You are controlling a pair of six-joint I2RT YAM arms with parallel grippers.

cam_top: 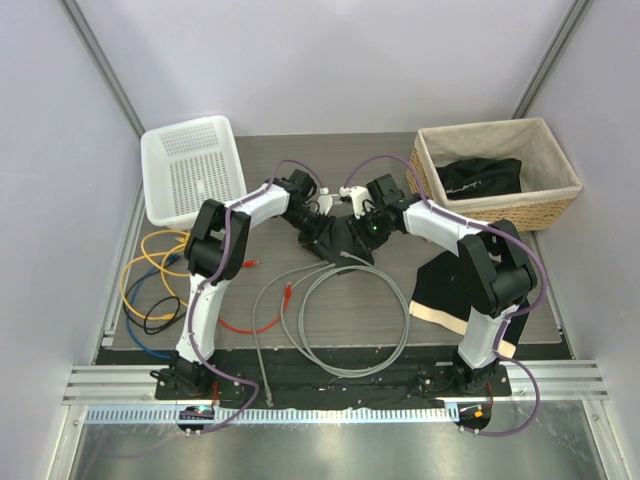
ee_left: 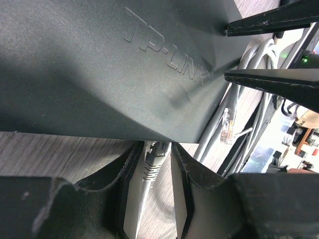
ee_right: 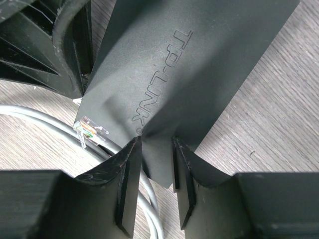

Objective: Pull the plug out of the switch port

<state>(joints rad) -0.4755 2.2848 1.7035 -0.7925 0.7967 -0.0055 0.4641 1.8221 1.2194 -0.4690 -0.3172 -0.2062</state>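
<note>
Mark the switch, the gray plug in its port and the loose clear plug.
switch (ee_right: pixel 209 64): right wrist view, top face.
gray plug (ee_left: pixel 152 162): left wrist view, its boot.
loose clear plug (ee_right: pixel 90 130): right wrist view, connector body.

- Top view: bright, even overhead light (no hard shadows), soft shade on the dark wood-grain tabletop (cam_top: pixel 350 320); mild glare on the brushed metal strip (cam_top: pixel 330 455) at the near edge.
- Left wrist view: flat matte-black switch box (ee_left: pixel 99 74) has a grey sheen, lettering sharp; grey cable plug (ee_left: pixel 152 162) slightly soft; right edge blown out.
- Right wrist view: crisp wood grain, bottom foreground dark, detail lost.
</note>
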